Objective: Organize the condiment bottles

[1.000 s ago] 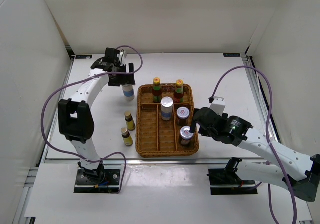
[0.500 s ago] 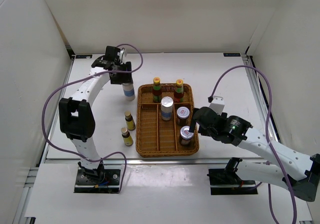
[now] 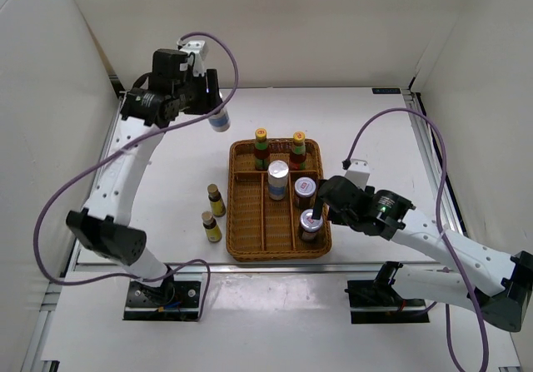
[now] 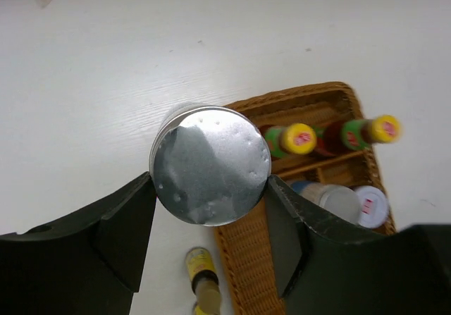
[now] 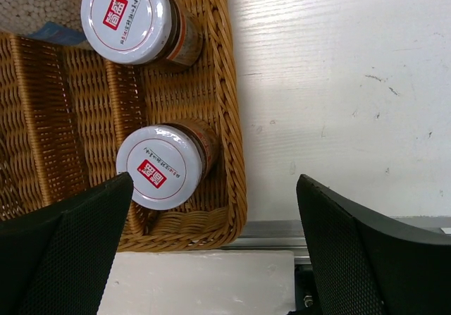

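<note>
**Shaker held high as the tray fills up**

On the white table (image 3: 366,131), the brown wicker tray (image 3: 246,247) already holds five of the condiment bottles. The left gripper (image 4: 208,181) is clamped on a silver-topped white shaker (image 4: 210,163), its jaws pressed on either side just under the lid. It holds the shaker in the air, beyond the tray's far left corner.

The right gripper (image 5: 215,181) hangs over the tray's right compartment with its jaws wide apart, holding nothing.

The shaker looks rigid and light, but its smooth round wall could slip, and the lid suggests keeping it upright. A hold on the body below the lid seems soundest.

Its twin shaker (image 3: 277,179) stands in the middle compartment. Along the way in, two tall yellow-capped bottles (image 3: 261,147) stand at the far end. Two silver-lidded jars (image 3: 305,190) sit in the right compartment beneath the right arm. All of these crowd any descent.

Two tiny yellow bottles (image 3: 216,199) stand on the table just left of the tray.
</note>
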Action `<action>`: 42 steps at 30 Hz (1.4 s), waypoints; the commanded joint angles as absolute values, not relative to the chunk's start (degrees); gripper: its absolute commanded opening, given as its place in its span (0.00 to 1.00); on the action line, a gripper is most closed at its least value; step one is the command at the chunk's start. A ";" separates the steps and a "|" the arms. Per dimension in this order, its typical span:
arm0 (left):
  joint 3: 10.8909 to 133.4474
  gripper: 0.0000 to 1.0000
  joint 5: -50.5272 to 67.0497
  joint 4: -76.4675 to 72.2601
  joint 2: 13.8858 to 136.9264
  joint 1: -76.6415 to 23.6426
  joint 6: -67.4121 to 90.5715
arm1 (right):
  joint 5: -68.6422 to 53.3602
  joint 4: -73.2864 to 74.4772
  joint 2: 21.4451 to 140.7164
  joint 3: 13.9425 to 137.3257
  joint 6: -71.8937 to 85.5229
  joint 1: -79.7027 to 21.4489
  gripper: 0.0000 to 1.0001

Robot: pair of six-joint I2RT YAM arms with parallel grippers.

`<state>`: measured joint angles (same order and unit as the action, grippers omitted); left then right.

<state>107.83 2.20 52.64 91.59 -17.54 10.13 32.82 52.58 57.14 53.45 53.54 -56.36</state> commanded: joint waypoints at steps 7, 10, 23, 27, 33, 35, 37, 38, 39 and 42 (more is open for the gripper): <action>107.32 0.34 8.78 54.67 78.76 -30.40 11.33 | 35.07 53.17 55.81 53.53 55.02 -54.67 1.00; 105.22 0.30 12.21 54.67 76.56 -34.44 15.01 | 34.54 53.88 55.81 53.00 55.02 -52.48 1.00; 82.62 0.28 7.83 39.30 73.30 -49.47 22.24 | 34.54 55.02 56.34 53.53 56.07 -51.94 1.00; 74.55 0.28 5.02 31.30 73.30 -52.82 22.24 | 34.54 55.55 56.34 53.53 56.07 -51.94 1.00; 64.90 0.30 -2.35 20.16 72.77 -58.18 20.75 | 34.54 56.07 55.81 53.00 56.07 -51.94 1.00; 62.76 0.31 -3.86 18.11 72.77 -58.88 20.13 | 34.54 56.07 55.81 53.00 56.60 -51.94 1.00; 60.65 0.31 -5.80 16.70 72.77 -58.89 19.60 | 34.54 56.07 55.81 53.00 56.60 -51.94 1.00; 60.12 0.33 -6.41 16.70 73.47 -59.41 19.60 | 34.54 56.07 55.81 53.00 56.60 -51.94 1.00; 59.60 0.34 -7.11 15.92 74.09 -59.41 19.60 | 34.54 56.07 55.81 53.00 56.60 -51.94 1.00; 58.37 0.36 -7.73 15.30 74.09 -60.02 19.07 | 34.54 56.07 55.81 53.00 56.60 -51.94 1.00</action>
<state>58.02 -4.67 23.00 75.88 -59.24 19.64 33.23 55.57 56.62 53.45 55.31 -52.14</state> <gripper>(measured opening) 0.677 0.998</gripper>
